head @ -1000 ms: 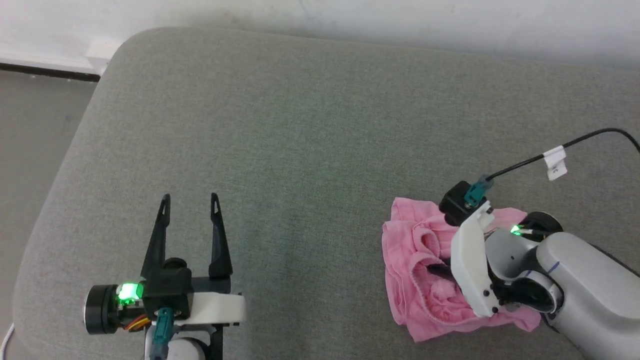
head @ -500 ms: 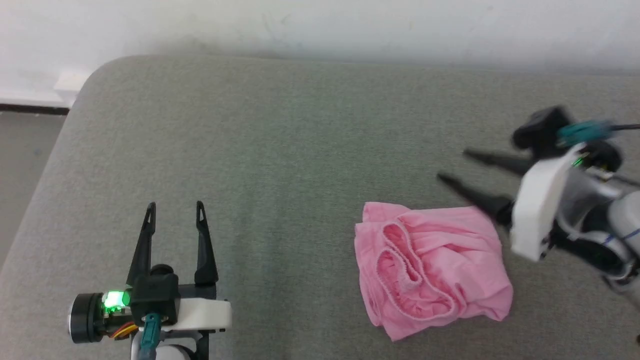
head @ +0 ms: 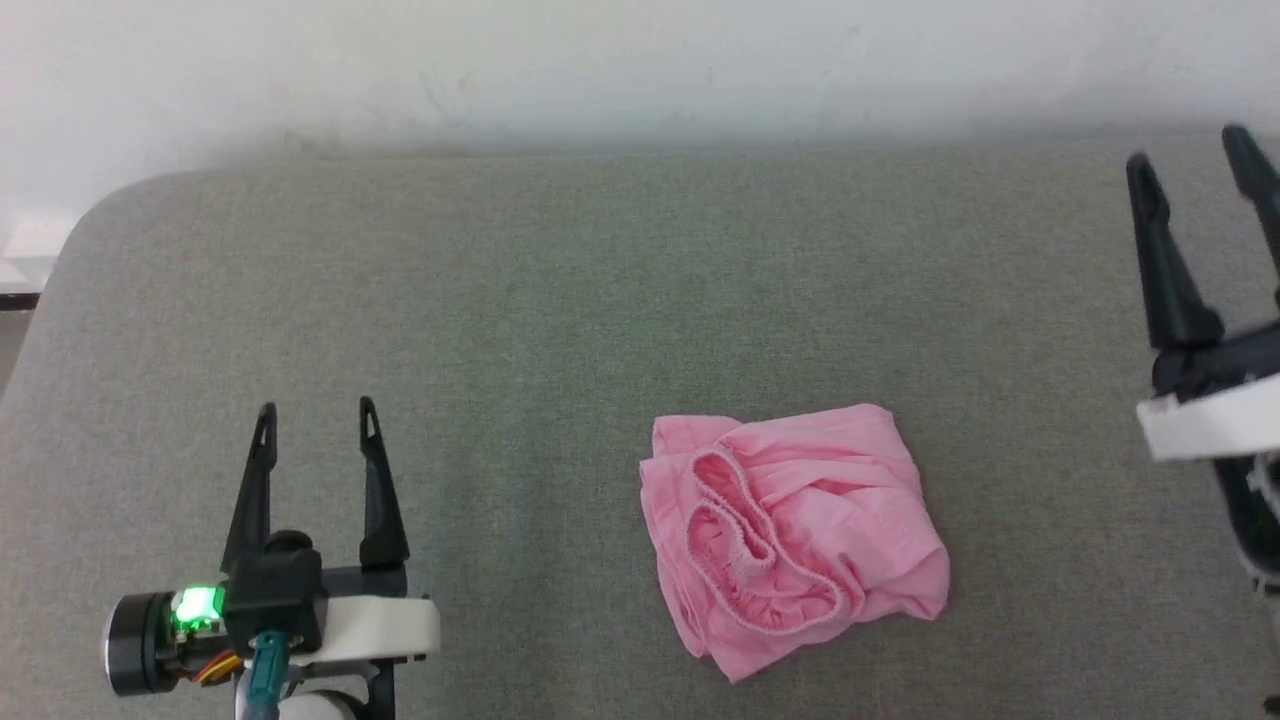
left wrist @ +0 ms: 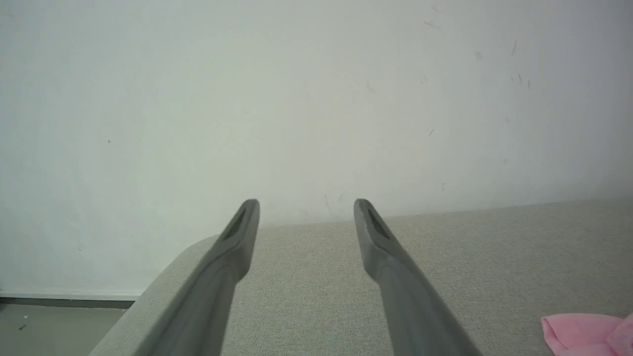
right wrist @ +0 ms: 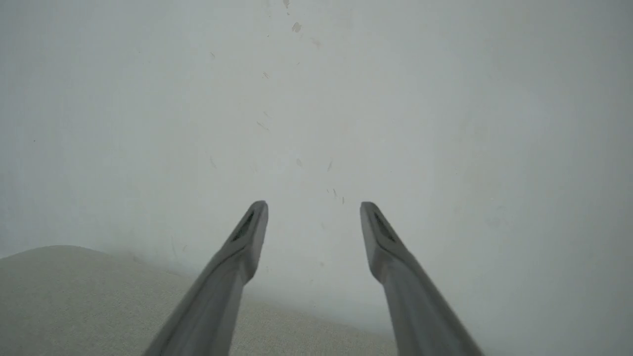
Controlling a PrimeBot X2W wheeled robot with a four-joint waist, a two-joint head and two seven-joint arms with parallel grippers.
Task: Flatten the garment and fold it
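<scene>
The pink shorts lie crumpled in a heap on the grey cushioned surface, their gathered waistband curling through the left half of the heap. A corner of the shorts peeks in at the lower right of the left wrist view. My left gripper hovers open well to the left of the heap, fingers pointing at the wall. My right gripper is open at the right edge, raised clear of the shorts with nothing between its fingers. No label is visible.
A white wall runs along the far side of the surface. The surface's rounded corner is at the far left, with floor beyond it. Bare fabric lies between the left gripper and the heap.
My right gripper has lifted off the shorts, let them go, and swung up and to the right, fingers now open. The camera has shifted, so the heap sits further left in view.
</scene>
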